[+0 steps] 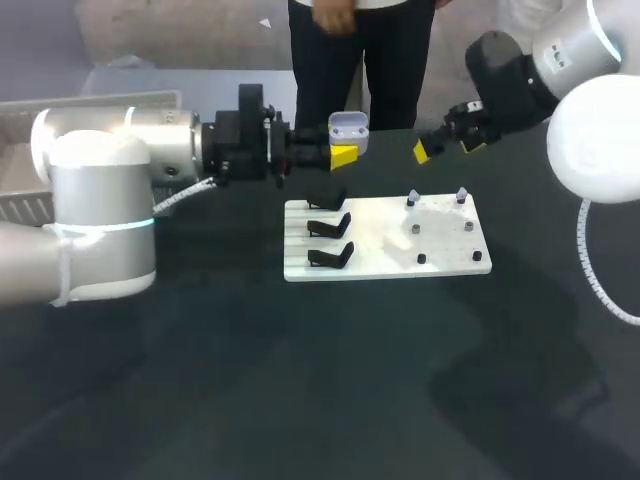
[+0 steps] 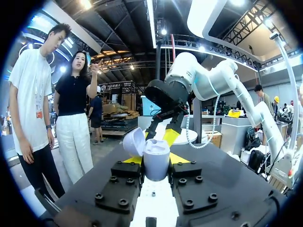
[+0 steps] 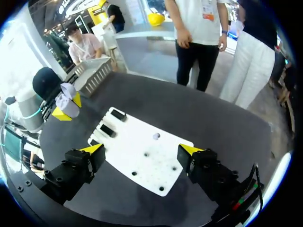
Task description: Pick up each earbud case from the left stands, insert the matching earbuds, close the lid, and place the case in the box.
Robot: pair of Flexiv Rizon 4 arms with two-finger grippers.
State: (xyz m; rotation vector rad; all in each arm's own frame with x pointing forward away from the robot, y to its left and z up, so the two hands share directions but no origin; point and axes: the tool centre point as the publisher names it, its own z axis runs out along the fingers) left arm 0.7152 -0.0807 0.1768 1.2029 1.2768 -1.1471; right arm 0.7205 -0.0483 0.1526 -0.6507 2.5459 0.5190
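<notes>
- one pale, rounded case is sitting in the left gripper, whose two yellow-tipped fingers are pressing on its sides; its lid is standing open, and it is hanging in the air just behind the board's back edge.
- the right gripper is hanging near the board's back right corner, its fingers spreading wide and gripping nothing.
- three black stands are sitting in a column on the board's left part.
- six small pegs are standing in two columns on its right part; the two at the back are showing pale tops.
- one flat white board is lying on the dark, matt table.
- one grey box is sitting at the table's far left.
</notes>
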